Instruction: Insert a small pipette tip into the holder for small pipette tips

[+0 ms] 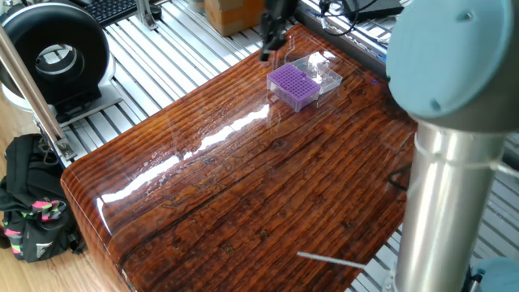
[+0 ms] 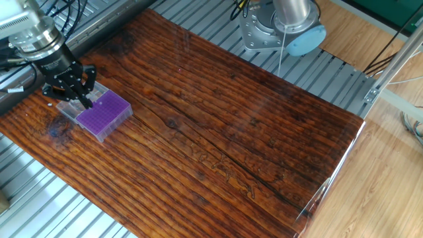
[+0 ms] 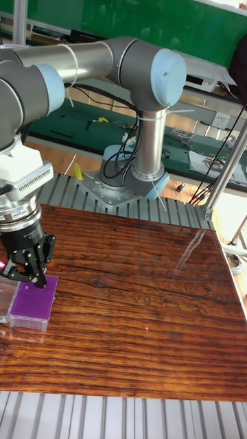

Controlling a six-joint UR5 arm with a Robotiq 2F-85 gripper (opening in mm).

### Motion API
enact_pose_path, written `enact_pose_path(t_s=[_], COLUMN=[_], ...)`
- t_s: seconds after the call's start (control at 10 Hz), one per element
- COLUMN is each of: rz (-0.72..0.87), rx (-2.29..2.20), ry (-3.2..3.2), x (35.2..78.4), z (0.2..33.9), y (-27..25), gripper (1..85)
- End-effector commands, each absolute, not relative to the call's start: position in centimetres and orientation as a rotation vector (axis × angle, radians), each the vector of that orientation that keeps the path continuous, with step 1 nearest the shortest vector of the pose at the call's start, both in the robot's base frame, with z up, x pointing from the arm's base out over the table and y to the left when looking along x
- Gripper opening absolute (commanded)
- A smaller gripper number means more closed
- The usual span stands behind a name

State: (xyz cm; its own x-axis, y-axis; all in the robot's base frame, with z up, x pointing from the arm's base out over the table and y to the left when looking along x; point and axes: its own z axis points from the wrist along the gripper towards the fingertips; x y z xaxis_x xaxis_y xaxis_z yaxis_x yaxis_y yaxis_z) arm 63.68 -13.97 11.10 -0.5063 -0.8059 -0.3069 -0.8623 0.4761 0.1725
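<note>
- A glossy dark-brown wooden tabletop sits on a ribbed aluminium frame; a black backpack lies on the floor beside it.
- The small purple rectangular rack with its fine grid of holes rests near a far corner of the tabletop, its clear plastic lid lying open, attached on one side.
- My black two-finger gripper hangs above and just beside that rack, fingers pointing down.
- Fingers look close together; I cannot tell if a tip sits between them.
- My grey arm base stands beyond the opposite edge of the tabletop.
</note>
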Motion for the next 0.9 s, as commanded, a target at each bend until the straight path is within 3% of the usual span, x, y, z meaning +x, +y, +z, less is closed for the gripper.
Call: enact_pose_path(t_s=[0.0,0.2,0.5,0.8], rz=[0.491,0.477,0.476,0.47], rx=[-1.355,-1.287,-1.302,-1.296], ry=[2.489,2.537,2.49,2.478], x=[64.9,62.2,61.7,62.4], z=[11.8,10.1,8.2,9.0], y=[-12.6,-12.9,-13.6,-13.6], gripper=[1.0,1.0,1.0,1.0])
